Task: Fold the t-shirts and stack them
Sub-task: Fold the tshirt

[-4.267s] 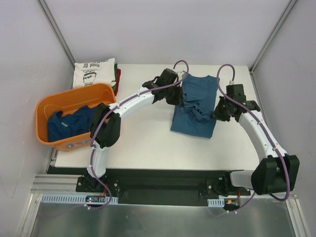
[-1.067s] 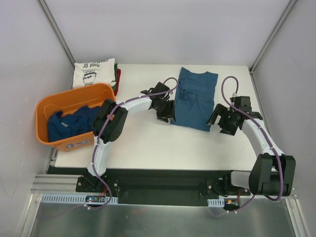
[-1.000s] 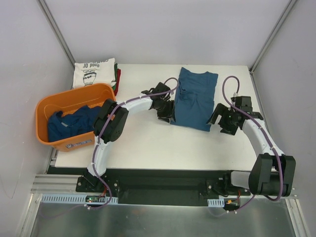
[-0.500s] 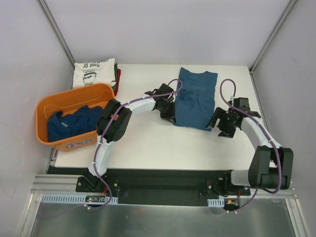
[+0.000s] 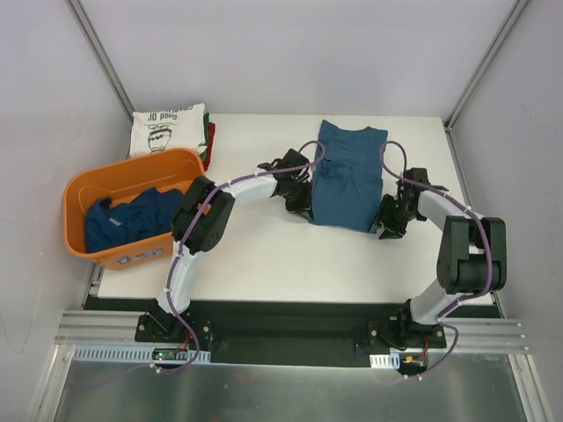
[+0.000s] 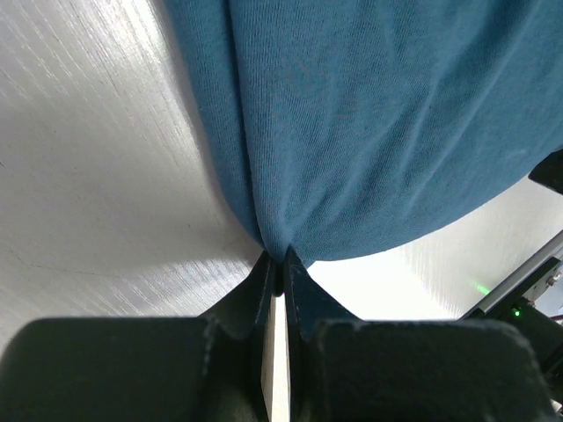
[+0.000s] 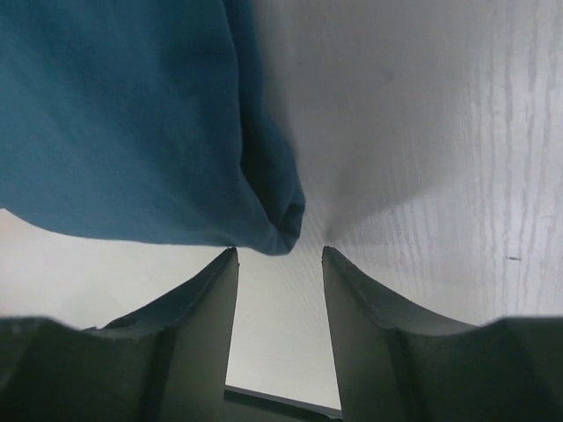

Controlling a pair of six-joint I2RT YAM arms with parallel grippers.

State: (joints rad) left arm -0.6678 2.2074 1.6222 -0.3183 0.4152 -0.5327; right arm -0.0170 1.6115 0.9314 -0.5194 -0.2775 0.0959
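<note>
A dark blue t-shirt [image 5: 346, 178] lies folded lengthwise on the white table [image 5: 264, 246], right of centre. My left gripper [image 5: 302, 207] is shut on its near left corner; the left wrist view shows the cloth [image 6: 369, 132] pinched between the closed fingers [image 6: 264, 281]. My right gripper [image 5: 384, 220] is open at the shirt's near right corner; in the right wrist view the corner [image 7: 281, 220] sits just ahead of the spread fingers [image 7: 211, 299], not gripped. More dark blue shirts [image 5: 123, 220] lie in the orange tub [image 5: 189, 167]. A folded stack, cream shirt [image 5: 167, 129] on top of green and red ones, lies far left.
The orange tub stands at the table's left edge. Grey walls with metal posts [image 5: 97, 53] close in the back and sides. A black rail [image 5: 290, 330] runs along the near edge by the arm bases.
The right arm has swung in, bringing its open gripper against the shirt's near right corner. The left gripper keeps its hold on the near left corner; the shirt has shifted slightly.
</note>
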